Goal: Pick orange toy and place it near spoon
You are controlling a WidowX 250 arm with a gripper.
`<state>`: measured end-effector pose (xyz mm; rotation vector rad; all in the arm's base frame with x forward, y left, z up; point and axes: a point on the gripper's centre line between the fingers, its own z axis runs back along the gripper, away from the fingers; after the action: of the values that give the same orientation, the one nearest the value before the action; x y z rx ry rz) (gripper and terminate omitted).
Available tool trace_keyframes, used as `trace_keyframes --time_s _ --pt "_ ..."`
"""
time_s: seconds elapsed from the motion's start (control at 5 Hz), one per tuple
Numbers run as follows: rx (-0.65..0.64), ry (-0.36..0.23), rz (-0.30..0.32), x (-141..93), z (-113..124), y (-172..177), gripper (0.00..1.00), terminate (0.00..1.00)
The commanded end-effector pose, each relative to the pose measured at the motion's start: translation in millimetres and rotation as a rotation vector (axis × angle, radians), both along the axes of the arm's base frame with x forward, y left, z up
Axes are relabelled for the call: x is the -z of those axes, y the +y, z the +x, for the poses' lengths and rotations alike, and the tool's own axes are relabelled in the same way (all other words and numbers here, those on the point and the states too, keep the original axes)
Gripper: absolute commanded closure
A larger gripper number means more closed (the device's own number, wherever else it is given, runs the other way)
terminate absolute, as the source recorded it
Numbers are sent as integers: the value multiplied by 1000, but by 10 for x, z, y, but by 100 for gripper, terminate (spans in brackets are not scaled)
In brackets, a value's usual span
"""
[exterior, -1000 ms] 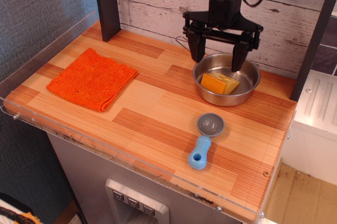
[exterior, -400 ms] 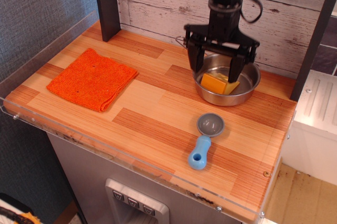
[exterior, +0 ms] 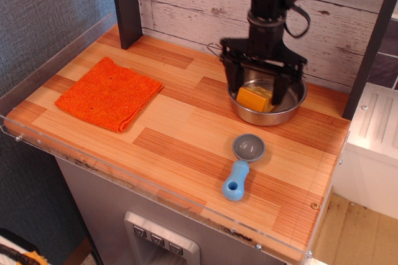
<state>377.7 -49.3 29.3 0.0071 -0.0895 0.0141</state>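
The black gripper (exterior: 256,94) hangs with its jaws spread wide, one finger at either side of the orange toy (exterior: 254,98), and has dropped lower into the steel bowl (exterior: 292,107) than it was a moment ago. The toy lies inside that bowl, toward its left half, and whether the fingers touch it cannot be told from this view. The bowl sits at about 2 o'clock on the wooden table (exterior: 168,134), close to the whitewashed plank wall (exterior: 186,4). The spoon (exterior: 242,164) lies at about 6 to 7 o'clock from the bowl, near it but apart, its grey bowl pointing toward the steel bowl and its light-blue handle pointing toward the table's front edge. A flat bright-orange cloth (exterior: 109,93) rests well apart at about 9 o'clock on the table.
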Motion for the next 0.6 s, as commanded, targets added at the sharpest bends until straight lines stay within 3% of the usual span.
trace_keyframes --time_s 0.0,0.2,0.4 --pt "27 -58 6 -86 68 -107 0 0" --pt "30 -65 2 -97 86 -123 100 0" --pt "25 -115 -14 -281 118 -51 100 0"
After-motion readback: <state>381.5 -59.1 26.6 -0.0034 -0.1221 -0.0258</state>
